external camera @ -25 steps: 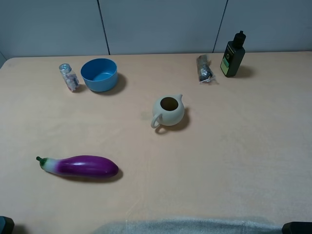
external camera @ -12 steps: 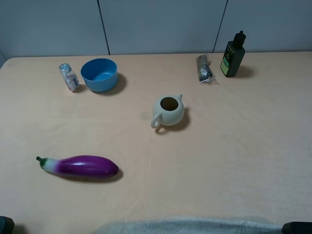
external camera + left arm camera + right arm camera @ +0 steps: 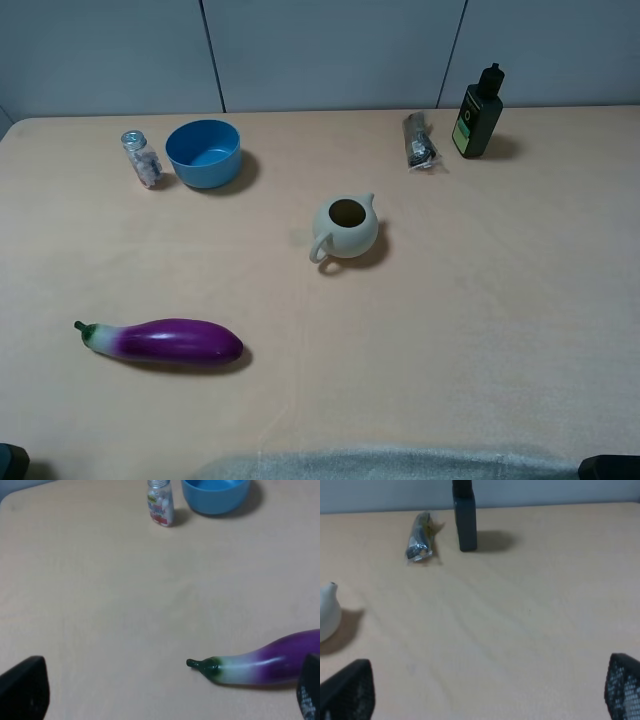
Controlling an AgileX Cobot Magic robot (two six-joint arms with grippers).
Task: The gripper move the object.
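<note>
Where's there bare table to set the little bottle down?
Open table right of the teapot, and between teapot and eggplant. Crowded: the back-left corner, where the small bottle stands beside the blue bowl, and back right by the dark bottle.

Six loose things can be counted on the tan tabletop (image 3: 480, 320), one of each: one small clear plastic bottle with a silver cap (image 3: 142, 158), one round blue plastic bowl (image 3: 204, 153), one pale cream ceramic teapot (image 3: 345, 229), one glossy purple eggplant with a green stem (image 3: 165, 341), one crinkly clear-wrapped packet (image 3: 419, 142), one tall dark green bottle with a black cap (image 3: 480, 112).
</note>
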